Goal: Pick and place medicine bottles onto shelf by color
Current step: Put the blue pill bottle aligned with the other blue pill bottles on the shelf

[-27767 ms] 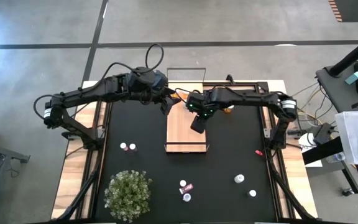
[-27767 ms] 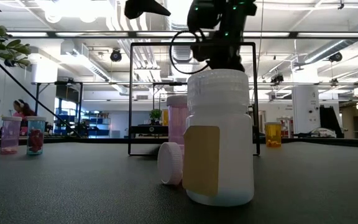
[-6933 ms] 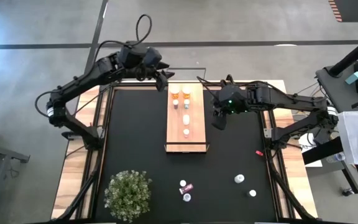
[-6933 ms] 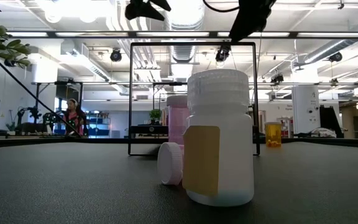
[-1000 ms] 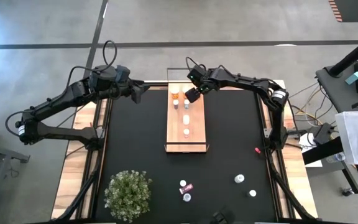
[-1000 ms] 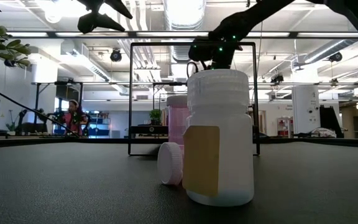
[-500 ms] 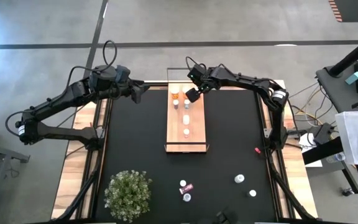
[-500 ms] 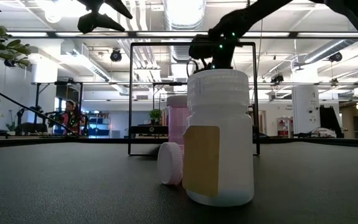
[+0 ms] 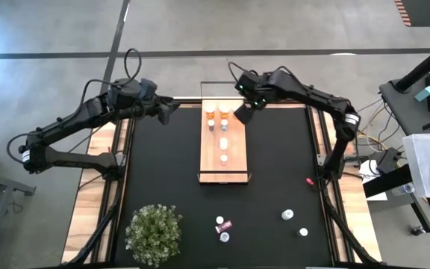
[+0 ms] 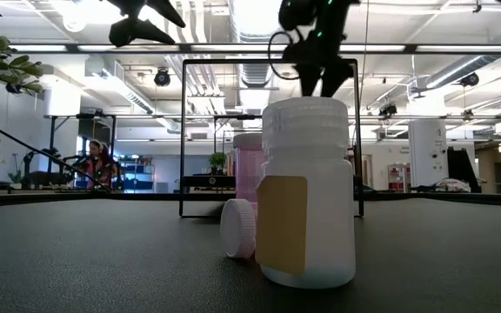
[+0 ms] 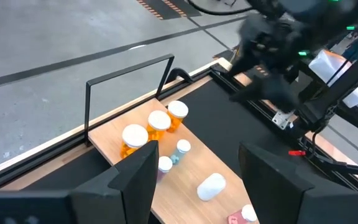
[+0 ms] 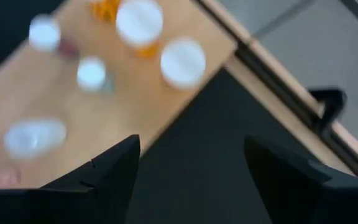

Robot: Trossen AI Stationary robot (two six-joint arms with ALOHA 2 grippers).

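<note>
The shelf (image 9: 234,168), a light wood board with wire rails, lies on the black mat at the table's far middle. Three orange medicine bottles (image 11: 159,121) stand at its far end. Paler small ones (image 9: 224,142) follow in a row toward the near end, and one white bottle (image 11: 211,185) lies on its side. My right gripper (image 9: 242,113) hangs open just right of the shelf's far end, nothing between its fingers (image 12: 191,142). My left gripper (image 9: 166,110) waits open, raised, left of the shelf's far end (image 11: 197,152). More bottles (image 9: 287,215) stand loose on the mat.
A bushy green plant (image 9: 154,233) stands at the near left. Loose bottles (image 9: 222,228) cluster at the near middle, right in front of the low camera (image 10: 307,191). Two more bottles stand at the near right (image 9: 303,232), and a small red thing (image 9: 310,181) lies by the right rail.
My right gripper has drawn back from over the shelf's far end toward the table's right edge and risen. The orange bottle it covered now stands in plain view on the shelf.
</note>
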